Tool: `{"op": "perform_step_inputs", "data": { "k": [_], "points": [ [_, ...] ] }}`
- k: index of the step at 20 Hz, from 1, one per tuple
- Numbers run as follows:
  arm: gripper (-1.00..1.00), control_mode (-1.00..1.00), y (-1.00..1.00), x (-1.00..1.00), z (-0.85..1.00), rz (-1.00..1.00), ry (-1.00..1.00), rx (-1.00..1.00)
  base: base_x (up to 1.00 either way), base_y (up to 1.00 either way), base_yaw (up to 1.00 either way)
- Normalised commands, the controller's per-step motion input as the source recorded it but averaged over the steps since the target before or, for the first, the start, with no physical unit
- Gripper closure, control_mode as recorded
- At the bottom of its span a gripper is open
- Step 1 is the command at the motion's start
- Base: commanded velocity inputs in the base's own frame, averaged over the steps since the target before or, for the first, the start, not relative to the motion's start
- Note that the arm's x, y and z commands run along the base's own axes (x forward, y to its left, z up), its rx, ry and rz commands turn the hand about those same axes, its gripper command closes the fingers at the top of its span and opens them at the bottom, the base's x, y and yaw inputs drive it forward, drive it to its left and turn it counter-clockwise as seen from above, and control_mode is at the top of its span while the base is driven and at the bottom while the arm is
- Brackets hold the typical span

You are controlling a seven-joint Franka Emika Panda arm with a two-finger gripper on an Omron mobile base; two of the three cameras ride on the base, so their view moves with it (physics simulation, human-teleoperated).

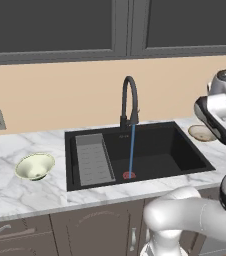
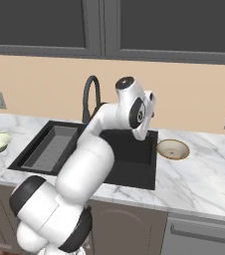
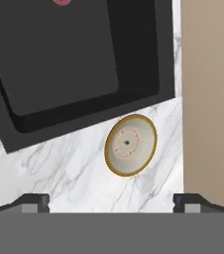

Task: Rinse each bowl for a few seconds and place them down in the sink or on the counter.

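Basically, gripper (image 3: 112,201) hovered wide open, empty, above beige bowl (image 3: 130,145) on counter (image 3: 59,168) right of sink (image 3: 84,59). Bowl likely light, rigid, slippery; pinch brownish rim.

Cream-green bowl (image 1: 34,166) left of sink (image 1: 185,145) — beige bowl (image 1: 200,133) right

Even, soft rendered light, no glare; faint shadows under the bowls; the sink (image 1: 150,150) basin stays dark; edges slightly soft.
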Motion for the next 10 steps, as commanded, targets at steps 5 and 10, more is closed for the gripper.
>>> {"op": "perform_step_inputs", "data": {
  "k": [5,10],
  "points": [
    [-1.00,-1.00,0.47,-0.18,0.47,0.23,-0.01,0.05,0.00,0.00,0.00],
    [-1.00,-1.00,0.49,-0.10,0.37,0.25,0.00,0.07,0.00,0.00,0.00]
  ]
}}
